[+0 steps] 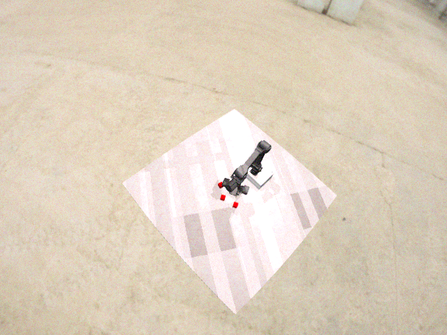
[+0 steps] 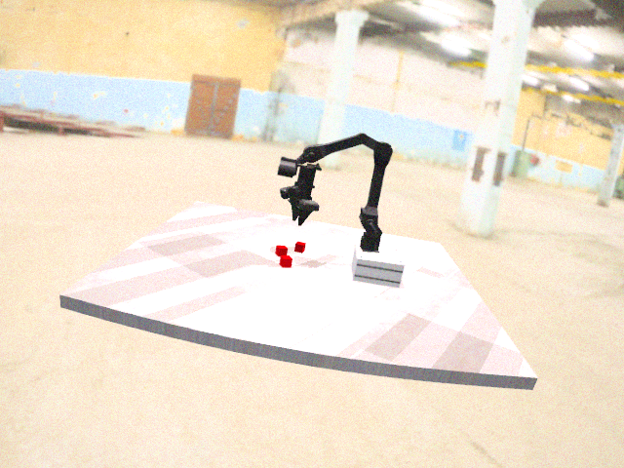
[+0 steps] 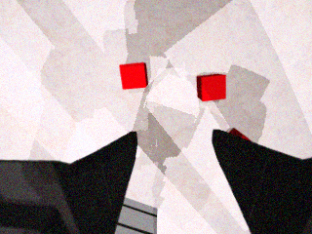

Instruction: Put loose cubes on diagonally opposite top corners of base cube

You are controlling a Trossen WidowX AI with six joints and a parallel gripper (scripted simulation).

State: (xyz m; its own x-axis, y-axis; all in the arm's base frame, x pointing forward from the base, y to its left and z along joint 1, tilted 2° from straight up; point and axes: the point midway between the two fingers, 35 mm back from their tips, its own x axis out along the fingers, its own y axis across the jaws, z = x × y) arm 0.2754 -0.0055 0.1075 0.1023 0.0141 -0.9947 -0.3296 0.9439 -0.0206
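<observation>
Three small red cubes lie close together on the pale patterned platform point(image 1: 202, 252) point(image 2: 242, 322). They look alike, and I cannot tell which one is the fixed base. In the wrist view one cube point(image 3: 134, 75) point(image 1: 220, 184) is ahead on the left and a second cube point(image 3: 212, 87) point(image 1: 222, 197) is ahead on the right. The third cube point(image 3: 239, 134) point(image 1: 235, 204) is mostly hidden behind my right finger. The three also show in the exterior view as cube point(image 2: 299, 247), cube point(image 2: 281, 250) and cube point(image 2: 286, 260). My gripper point(image 3: 174, 136) point(image 2: 300, 220) points down, well above the cubes, partly open and empty.
The arm's base stands on a white-grey block point(image 1: 260, 179) point(image 2: 377, 269) to the right of the cubes. The platform is a raised slab with a drop at its edges point(image 2: 282, 352). Beige hall floor lies all around, with pillars point(image 2: 486, 151) far behind.
</observation>
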